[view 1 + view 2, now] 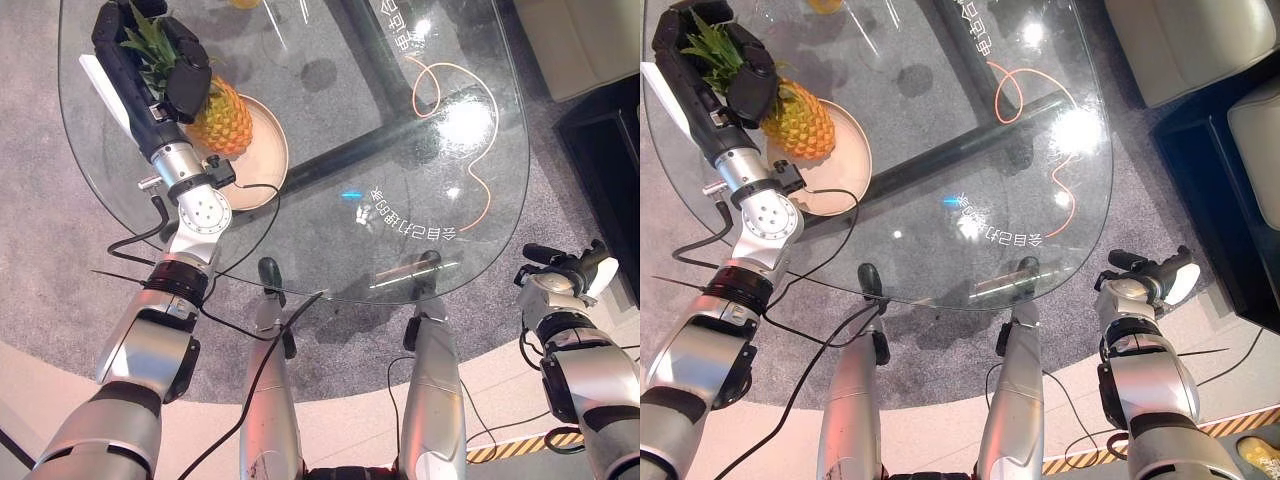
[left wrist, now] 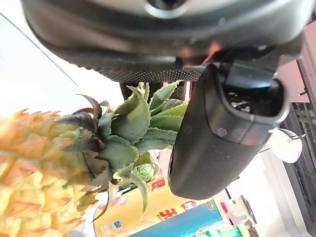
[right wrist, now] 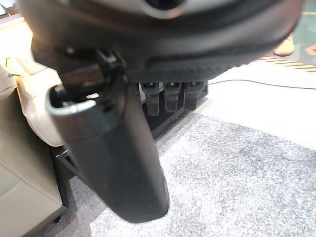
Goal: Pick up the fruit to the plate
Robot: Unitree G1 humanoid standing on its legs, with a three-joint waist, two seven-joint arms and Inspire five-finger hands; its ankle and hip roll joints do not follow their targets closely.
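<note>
- I see the pineapple (image 1: 220, 120) lying on its side on the tan plate (image 1: 268, 165), at the near left part of the glass bench (image 1: 400, 180).
- My left robot hand (image 1: 150, 60) is curled around the pineapple's green leafy crown (image 2: 133, 123), with the thumb (image 2: 217, 133) pressed alongside the leaves.
- My right robot hand (image 1: 1150, 275) hangs off the bench's right edge, over the grey carpet (image 3: 247, 177); its fingers look relaxed and hold nothing.
- An orange printed line loops on the glass, well apart from the plate.
</note>
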